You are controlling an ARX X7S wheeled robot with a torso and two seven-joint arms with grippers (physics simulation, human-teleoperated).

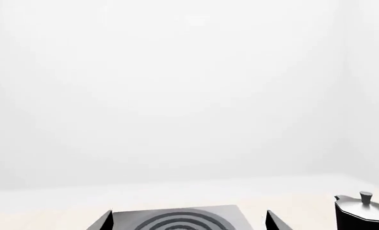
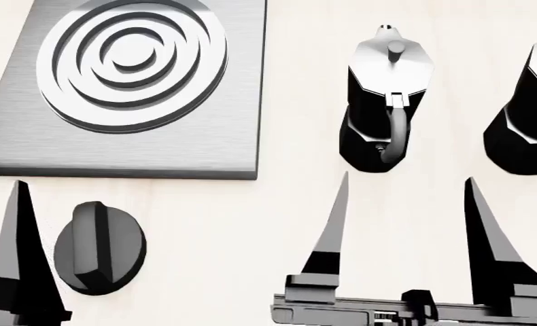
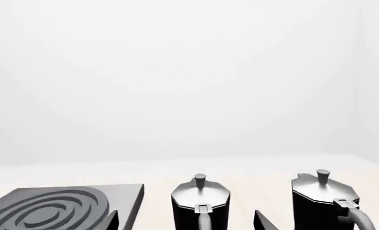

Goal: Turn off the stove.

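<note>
Right gripper (image 2: 404, 210), fingers apart, empty; left gripper's spread unclear beside stove knob (image 2: 99, 247). Burner (image 2: 130, 58) state indeterminate; knob setting unreadable.

Head looks steeply down; wrists look level, sharing stove (image 2: 132, 88).

text: none readable | labels: none | numbers: none
</note>
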